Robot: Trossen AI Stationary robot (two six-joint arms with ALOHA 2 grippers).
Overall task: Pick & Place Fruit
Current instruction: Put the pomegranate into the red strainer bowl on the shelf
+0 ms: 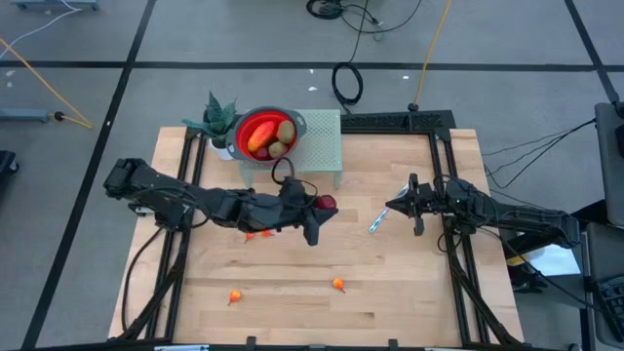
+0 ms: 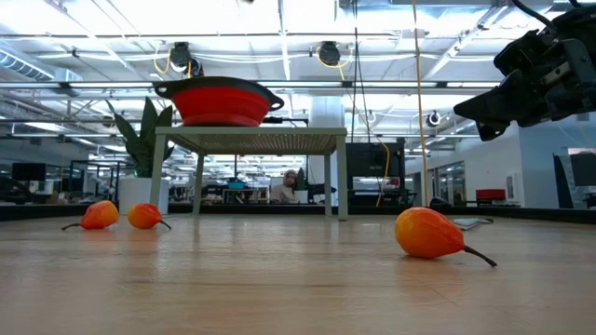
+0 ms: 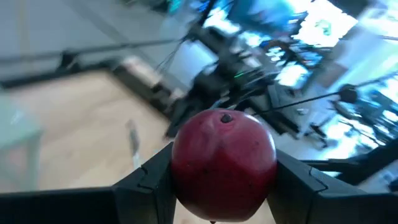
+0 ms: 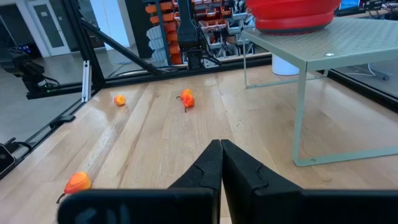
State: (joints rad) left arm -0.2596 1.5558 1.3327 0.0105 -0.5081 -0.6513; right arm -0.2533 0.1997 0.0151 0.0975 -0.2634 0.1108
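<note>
Left gripper point(image 1: 322, 207) over the middle of the worktop point(image 1: 409, 292), pinching a dark red round fruit point(image 3: 224, 165) between its fingers point(image 3: 152, 180). Right gripper point(image 4: 221, 155) near the right edge, pressed together and empty, just beside a blue-and-white stick point(image 1: 377, 220). Small orange fruits point(image 1: 337, 285) near the front edge; red bowl point(image 1: 265, 132) with more fruit on the small stand point(image 1: 322, 146) at the back edge.

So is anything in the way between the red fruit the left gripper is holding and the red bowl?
Nothing visible. The left gripper holds the red fruit near the small stand's front edge; the red bowl sits open on top.
</note>
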